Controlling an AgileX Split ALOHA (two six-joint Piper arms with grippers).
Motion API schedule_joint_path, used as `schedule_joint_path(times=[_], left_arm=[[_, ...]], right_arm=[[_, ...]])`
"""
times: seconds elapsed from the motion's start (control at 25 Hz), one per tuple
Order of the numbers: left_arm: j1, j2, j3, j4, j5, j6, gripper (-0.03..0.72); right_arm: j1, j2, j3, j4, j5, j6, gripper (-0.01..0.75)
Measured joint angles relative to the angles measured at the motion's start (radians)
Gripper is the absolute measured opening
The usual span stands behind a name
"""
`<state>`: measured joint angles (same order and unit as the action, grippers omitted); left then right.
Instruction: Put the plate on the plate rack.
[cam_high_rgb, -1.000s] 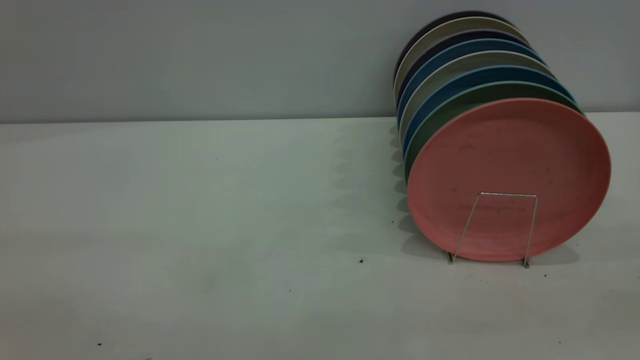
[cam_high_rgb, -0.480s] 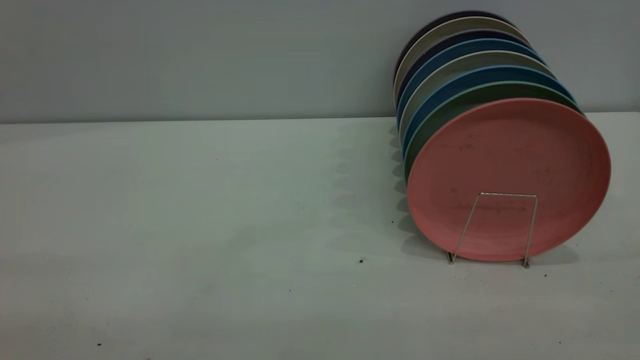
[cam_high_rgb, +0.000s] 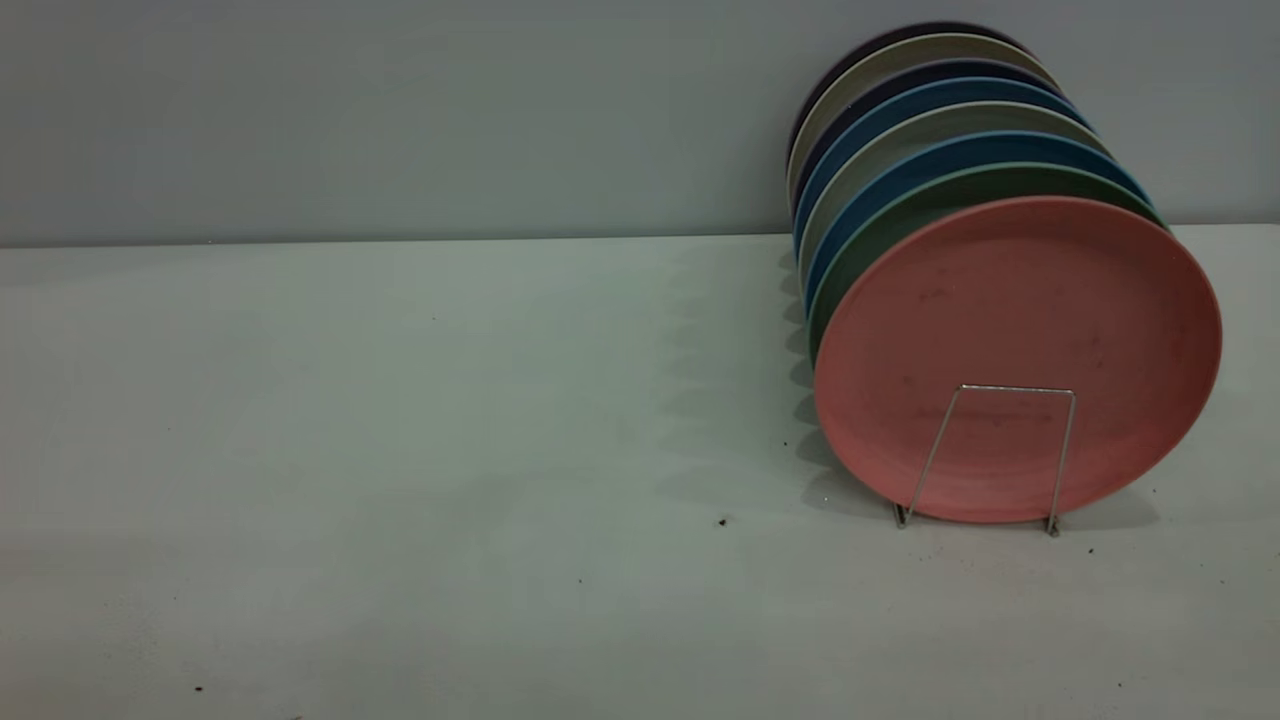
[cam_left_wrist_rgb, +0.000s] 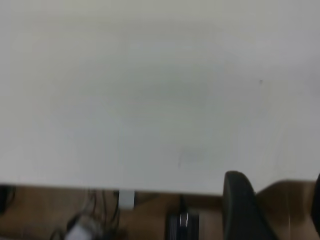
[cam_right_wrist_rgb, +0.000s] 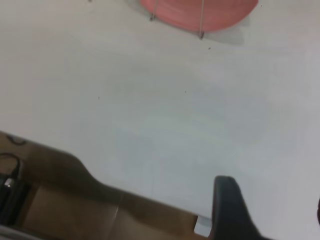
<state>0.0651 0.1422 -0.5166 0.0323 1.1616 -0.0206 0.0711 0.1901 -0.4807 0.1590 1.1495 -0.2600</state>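
The salmon-pink plate (cam_high_rgb: 1015, 300) stands upright at the front of a row of plates, behind the front wire loop of the silver plate rack (cam_high_rgb: 1015, 388). Neither gripper shows in the exterior view. In the right wrist view the plate's lower edge (cam_right_wrist_rgb: 220, 12) and the rack's wire legs (cam_right_wrist_rgb: 201, 22) lie far off across the table. My right gripper (cam_right_wrist_rgb: 272, 215) is open and empty above the table's near edge. My left gripper (cam_left_wrist_rgb: 277, 210) is open and empty, also at the table's near edge, with bare tabletop ahead of it.
Behind the pink plate stand a teal-green plate (cam_high_rgb: 880, 225), blue plates (cam_high_rgb: 850, 160) and several grey and dark ones, close to the back wall. The white table (cam_high_rgb: 400, 450) stretches to the left. Cables and floor show beyond the table edge (cam_left_wrist_rgb: 100, 190).
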Motion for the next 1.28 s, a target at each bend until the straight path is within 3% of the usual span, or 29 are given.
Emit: schedule_joint_path(times=[0.28,1.28], left_arm=[[-0.002,-0.155,0.026,0.000,-0.014,0.002,0.381],[-0.022,-0.164,0.030,-0.032,-0.023,0.021,0.381]], right_arm=[[0.000,-0.003,0.001,-0.001,-0.005,0.000,0.430],[0.000,-0.003,0.001,-0.010,-0.009,0.057,0.429]])
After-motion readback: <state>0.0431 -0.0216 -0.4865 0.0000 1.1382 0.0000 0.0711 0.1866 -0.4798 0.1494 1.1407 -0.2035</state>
